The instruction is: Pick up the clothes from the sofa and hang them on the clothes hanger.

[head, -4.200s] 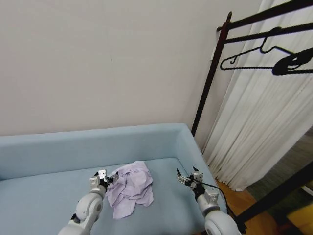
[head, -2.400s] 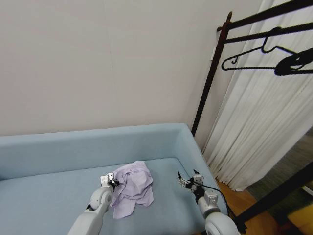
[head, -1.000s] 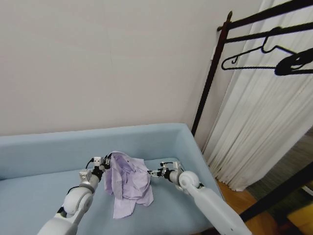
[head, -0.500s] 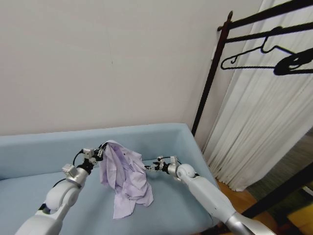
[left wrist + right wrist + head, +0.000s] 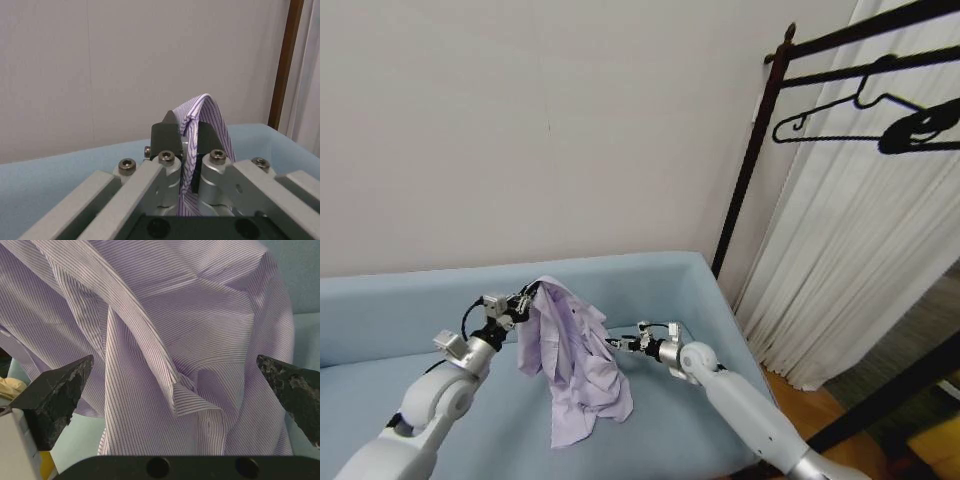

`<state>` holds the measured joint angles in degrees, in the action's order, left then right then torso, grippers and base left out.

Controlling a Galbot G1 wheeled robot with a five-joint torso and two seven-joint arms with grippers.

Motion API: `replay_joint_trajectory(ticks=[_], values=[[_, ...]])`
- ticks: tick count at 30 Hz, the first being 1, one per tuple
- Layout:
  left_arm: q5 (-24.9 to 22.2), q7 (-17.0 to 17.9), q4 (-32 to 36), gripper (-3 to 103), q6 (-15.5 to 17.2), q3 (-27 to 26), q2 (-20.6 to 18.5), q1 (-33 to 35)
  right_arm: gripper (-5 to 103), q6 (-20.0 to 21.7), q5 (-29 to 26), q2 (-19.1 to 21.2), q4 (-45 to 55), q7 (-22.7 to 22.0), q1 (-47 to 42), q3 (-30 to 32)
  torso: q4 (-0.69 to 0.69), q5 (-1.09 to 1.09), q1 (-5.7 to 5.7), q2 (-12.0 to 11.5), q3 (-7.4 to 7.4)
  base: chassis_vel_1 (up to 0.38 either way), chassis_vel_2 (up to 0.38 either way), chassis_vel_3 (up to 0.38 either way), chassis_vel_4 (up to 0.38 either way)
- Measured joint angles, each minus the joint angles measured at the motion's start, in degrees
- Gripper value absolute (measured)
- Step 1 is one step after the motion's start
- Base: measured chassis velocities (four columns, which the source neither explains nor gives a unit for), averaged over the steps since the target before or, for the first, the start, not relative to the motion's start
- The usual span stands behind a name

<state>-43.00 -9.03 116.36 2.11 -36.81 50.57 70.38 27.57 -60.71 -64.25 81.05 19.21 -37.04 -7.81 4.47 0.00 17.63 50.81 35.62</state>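
Observation:
A lilac striped shirt (image 5: pixel 572 362) hangs from my left gripper (image 5: pixel 527 296), which is shut on a fold at the shirt's top and holds it above the light blue sofa (image 5: pixel 410 310). The shirt's lower end still rests on the seat. In the left wrist view the fingers (image 5: pixel 169 140) pinch the striped fabric (image 5: pixel 207 112). My right gripper (image 5: pixel 615 344) is open at the shirt's right side, at mid height. In the right wrist view its two dark fingertips (image 5: pixel 55 392) stand wide apart, with the cloth (image 5: pixel 175 325) just beyond them. A black hanger (image 5: pixel 840 112) hangs on the dark rack (image 5: pixel 750 160) at the upper right.
The sofa's right armrest (image 5: pixel 705 300) lies between the shirt and the rack's post. White curtains (image 5: pixel 850 260) hang behind the rack. A second, thicker dark hanger (image 5: pixel 920 132) is on the rail at the far right. A plain wall (image 5: pixel 520 130) backs the sofa.
My left gripper closed on the shirt and has lifted its top almost straight up off the seat, so it hangs lengthwise. My right gripper swung in from the sofa's right end to the shirt's side.

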Motion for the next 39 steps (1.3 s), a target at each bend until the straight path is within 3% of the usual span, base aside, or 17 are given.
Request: replay_joint_trajectory(ticks=[13,22,26,28,31,33,37,39], values=[[-1.02,0.77,0.85,3,0.77,-0.31,-0.06,-0.02,101,0.05,-0.68,-0.8,0.46,-0.6,-1.07,0.59,0.0,0.0,0.0,0.0,0.0,0.0,0.0,0.0,0.0],[-1.08,1.21,1.04,3,0.95,-0.5,-0.07,0.05,74,0.13,-1.84,-1.26,0.92,-1.26,-1.72,0.33,0.0,0.01,0.0,0.01,0.0,0.0,0.0,0.0,0.0],[-1.23,1.55,0.94,3,1.13,-0.4,-0.05,-0.34,52,0.13,-1.96,-1.29,1.87,-1.36,-2.17,0.12,0.0,0.01,0.0,0.01,0.0,0.0,0.0,0.0,0.0],[-1.23,1.57,0.91,3,1.14,-0.38,-0.04,-0.38,52,0.13,-1.98,-1.25,1.98,-1.4,-2.2,0.1,0.0,0.01,0.0,0.01,0.0,0.0,0.0,0.0,0.0],[-1.22,1.85,0.53,3,1.22,-0.18,0.24,-0.77,36,0.15,-2.02,-0.55,3.53,-2.31,-2.49,0.08,0.0,0.0,0.0,0.0,0.0,0.0,0.0,0.0,0.0],[-1.2,1.87,0.49,3,1.23,-0.17,0.3,-0.79,36,0.18,-2.04,-0.43,3.87,-2.52,-2.52,0.12,0.0,0.01,0.0,0.01,0.0,0.0,0.0,0.0,0.0],[-1.0,1.95,0.42,3,1.24,-0.17,0.71,-0.66,14,0.32,-2.14,0.55,6.16,-3.68,-2.64,0.61,0.0,0.0,0.0,0.01,0.0,0.0,0.0,0.0,0.0],[-0.95,1.96,0.42,3,1.24,-0.17,0.81,-0.64,14,0.33,-2.15,0.69,6.43,-3.8,-2.65,0.64,0.0,0.0,0.0,0.01,0.0,0.0,0.0,0.0,0.0]])
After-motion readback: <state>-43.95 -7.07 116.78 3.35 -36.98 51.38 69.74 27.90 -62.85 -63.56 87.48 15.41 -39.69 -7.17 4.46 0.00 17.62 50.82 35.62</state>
